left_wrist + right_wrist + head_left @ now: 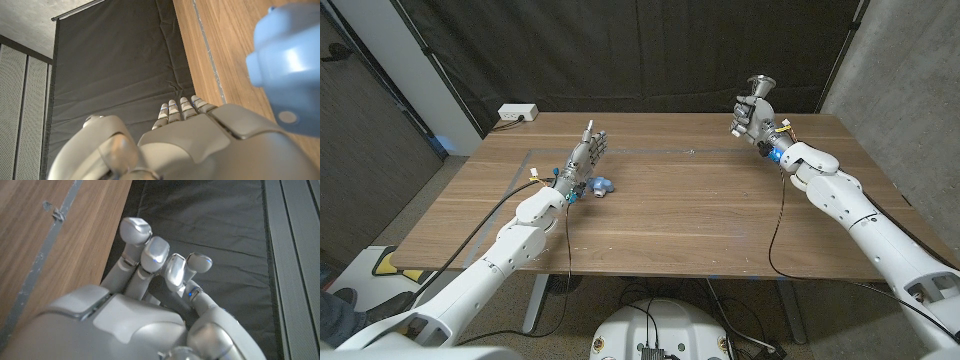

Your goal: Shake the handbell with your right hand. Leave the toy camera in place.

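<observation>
The robot's right hand is raised above the far right part of the wooden desk, fingers curled around the handbell. Judging by this, the bell is lifted; shaking appears underway or imminent. The left hand stands open, holding nothing, just beside the blue toy camera, which sits on the desk.

Head camera high over the table; wrist cameras close behind each hand, facing the black curtain.
</observation>
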You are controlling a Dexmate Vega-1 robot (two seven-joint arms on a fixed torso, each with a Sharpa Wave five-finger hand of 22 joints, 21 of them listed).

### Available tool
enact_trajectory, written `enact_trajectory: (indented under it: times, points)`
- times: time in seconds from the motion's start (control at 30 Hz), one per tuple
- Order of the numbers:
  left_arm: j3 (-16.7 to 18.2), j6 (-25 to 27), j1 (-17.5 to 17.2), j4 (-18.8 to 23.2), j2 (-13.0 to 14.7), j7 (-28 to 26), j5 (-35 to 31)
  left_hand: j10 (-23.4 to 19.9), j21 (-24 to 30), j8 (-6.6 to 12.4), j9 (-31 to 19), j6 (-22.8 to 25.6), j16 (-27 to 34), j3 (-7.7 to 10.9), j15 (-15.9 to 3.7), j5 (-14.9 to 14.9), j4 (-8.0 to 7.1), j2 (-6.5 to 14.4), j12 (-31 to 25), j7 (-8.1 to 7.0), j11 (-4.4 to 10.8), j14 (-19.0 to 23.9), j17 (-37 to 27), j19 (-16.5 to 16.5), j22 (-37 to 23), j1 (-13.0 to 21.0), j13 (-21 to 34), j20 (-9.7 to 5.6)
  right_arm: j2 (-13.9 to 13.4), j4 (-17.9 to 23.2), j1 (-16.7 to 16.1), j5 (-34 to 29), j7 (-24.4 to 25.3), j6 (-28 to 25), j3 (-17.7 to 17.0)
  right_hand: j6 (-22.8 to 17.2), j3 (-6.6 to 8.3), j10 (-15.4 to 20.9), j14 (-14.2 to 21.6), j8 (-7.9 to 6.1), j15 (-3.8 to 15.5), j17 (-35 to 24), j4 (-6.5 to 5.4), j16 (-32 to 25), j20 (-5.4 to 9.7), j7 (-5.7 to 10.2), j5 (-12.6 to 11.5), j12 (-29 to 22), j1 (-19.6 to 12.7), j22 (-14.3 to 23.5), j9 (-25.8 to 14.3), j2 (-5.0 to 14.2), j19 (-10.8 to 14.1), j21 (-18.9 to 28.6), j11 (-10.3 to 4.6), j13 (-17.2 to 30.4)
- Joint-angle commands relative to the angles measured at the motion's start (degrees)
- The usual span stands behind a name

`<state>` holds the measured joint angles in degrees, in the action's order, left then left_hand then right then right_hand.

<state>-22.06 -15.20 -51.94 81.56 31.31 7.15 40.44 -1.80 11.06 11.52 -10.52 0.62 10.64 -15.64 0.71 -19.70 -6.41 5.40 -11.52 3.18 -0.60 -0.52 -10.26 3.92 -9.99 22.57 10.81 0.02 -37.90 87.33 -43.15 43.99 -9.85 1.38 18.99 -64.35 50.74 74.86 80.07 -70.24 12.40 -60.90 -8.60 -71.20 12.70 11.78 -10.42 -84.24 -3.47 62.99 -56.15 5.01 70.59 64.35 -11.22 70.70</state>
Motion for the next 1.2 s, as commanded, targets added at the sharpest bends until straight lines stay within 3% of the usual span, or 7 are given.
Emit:
enact_trajectory:
  times: [0.03,0.17,0.33,0.57,0.7,0.93,1.2]
  points:
    - [0.1,-0.1,0.2,-0.9,-0.1,0.5,0.3,-0.2,0.2,-0.14,-0.3,0.3,0.2,-0.30,0.17,0.0,0.05,-0.2,-0.1,0.18,0.03,-0.3,-0.2,0.3,-0.3,0.5,0.1,-0.05,-11.5,14.1,3.8,-55.4,20.1,-5.1,11.4,-0.1,0.15,0.2,0.1,0.24,-0.02,-0.2,0.28,-0.2,0.08,0.14,0.0,-4.9,-0.2,0.1,0.7,0.90,0.1,-0.2,0.21,0.1]
    - [0.2,-0.4,0.1,-1.1,-0.3,0.5,0.4,-0.2,0.2,-0.13,-0.3,0.4,0.1,-0.32,0.17,0.0,0.04,-0.2,-0.1,0.16,0.05,-0.3,-0.2,0.3,-0.3,0.5,0.1,-0.08,-12.1,16.9,5.0,-65.7,20.7,-8.6,13.9,-0.2,0.02,0.1,0.0,0.33,-0.03,-0.2,0.31,0.0,0.05,0.25,0.0,-4.9,-0.2,0.0,1.1,0.74,-0.1,-0.4,0.21,0.1]
    - [0.3,-0.5,-0.1,-0.8,0.0,0.4,0.3,-0.1,0.2,-0.13,-0.3,0.4,0.1,-0.36,0.14,0.1,0.04,-0.2,-0.1,0.15,0.15,-0.3,-0.2,0.4,-0.3,0.5,0.1,-0.05,-12.5,17.1,6.8,-74.4,19.3,-9.8,16.4,-0.6,-0.01,0.2,0.0,0.57,-0.03,0.3,0.53,0.4,0.05,0.08,0.1,-4.9,-0.5,-0.1,2.2,1.02,0.0,-0.5,0.22,0.1]
    - [0.6,-0.1,-0.6,0.0,0.5,-0.3,0.3,-0.1,0.2,-0.16,-0.3,0.3,0.1,-0.42,0.17,0.1,0.04,-0.2,-0.1,0.17,0.01,-0.4,-0.2,0.4,-0.3,0.5,0.1,-0.04,-13.6,17.7,7.9,-98.2,22.1,-13.8,21.8,-0.8,0.00,0.5,0.3,0.62,-0.05,0.0,0.89,0.0,-0.01,0.07,0.2,-4.9,-1.0,0.0,3.0,1.17,0.2,-0.4,0.22,0.1]
    - [0.7,-0.1,-0.7,0.3,0.6,-0.3,0.2,-0.1,0.2,-0.17,-0.3,0.3,0.2,-0.46,0.12,0.1,0.03,-0.2,-0.1,0.16,0.02,-0.3,-0.2,0.4,-0.3,0.5,0.1,-0.05,-13.7,17.1,8.0,-103.6,21.4,-13.2,22.6,-1.0,-0.13,0.7,0.2,0.64,-0.06,0.0,1.03,-0.1,-0.04,0.19,0.3,-5.0,-1.4,-0.1,3.6,1.26,0.1,-0.5,0.25,0.1]
    - [0.7,-0.3,-0.7,0.2,0.6,-0.1,0.4,-0.2,0.2,-0.15,-0.3,0.3,0.2,-0.52,0.12,0.1,0.02,-0.1,-0.1,0.14,0.01,-0.3,-0.2,0.4,-0.3,0.6,0.1,-0.05,-12.9,17.4,6.4,-101.8,20.5,-12.4,20.0,-1.0,-0.42,0.8,0.1,0.72,-0.05,0.1,1.18,0.0,-0.04,0.17,0.3,-5.0,-2.0,-0.3,4.5,1.38,0.2,-0.6,0.28,0.1]
    - [0.7,-0.2,-0.9,0.4,0.7,-0.1,0.4,-0.2,0.3,-0.14,-0.3,0.4,0.2,-0.60,0.11,0.1,0.01,-0.1,-0.1,0.24,-0.02,-0.3,-0.2,0.4,-0.3,0.6,0.1,-0.07,-9.0,15.3,3.0,-74.7,16.2,-7.5,10.8,-0.5,-0.65,0.7,0.2,0.14,-0.05,0.5,1.24,0.3,-0.01,0.04,0.3,-5.0,-2.3,-1.1,4.0,1.50,-0.1,-1.2,0.28,0.1]
